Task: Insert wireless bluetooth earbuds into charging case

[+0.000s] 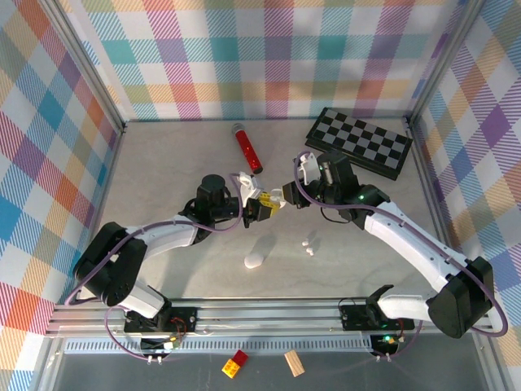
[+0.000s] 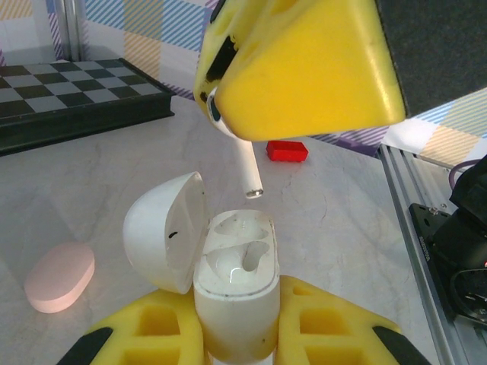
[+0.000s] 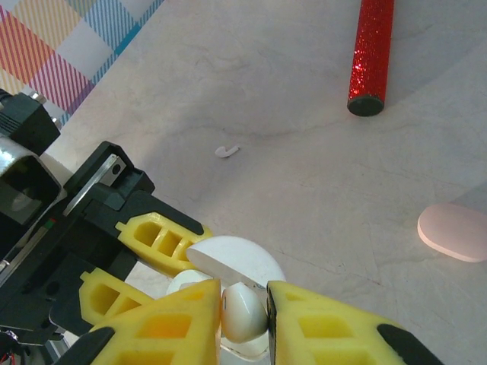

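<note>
From above, the two arms meet over the middle of the pale bench [image 1: 179,163], the left end effector [image 1: 259,209] and right end effector [image 1: 283,195] almost touching. One tiny white loose earbud lies near a pale pink pill-shaped case [image 1: 256,261], well apart from the red glitter tube [image 1: 247,148].

At the left wrist, the left end effector [image 2: 240,338] is closed narrowly around a white hinged plastic charging case [image 2: 232,296], held upright with its lid swung open. A white stemmed plastic earbud [image 2: 249,171] hangs stem-down just above the sockets without touching them. Both sockets look empty.

At the right wrist, the right end effector [image 3: 244,300] pinches that earbud [image 3: 243,315] by its head, over the open lid [image 3: 232,258].

By this showing no bud is seated yet. The held one needs lowering into its socket, and the loose bud is left to collect.
</note>
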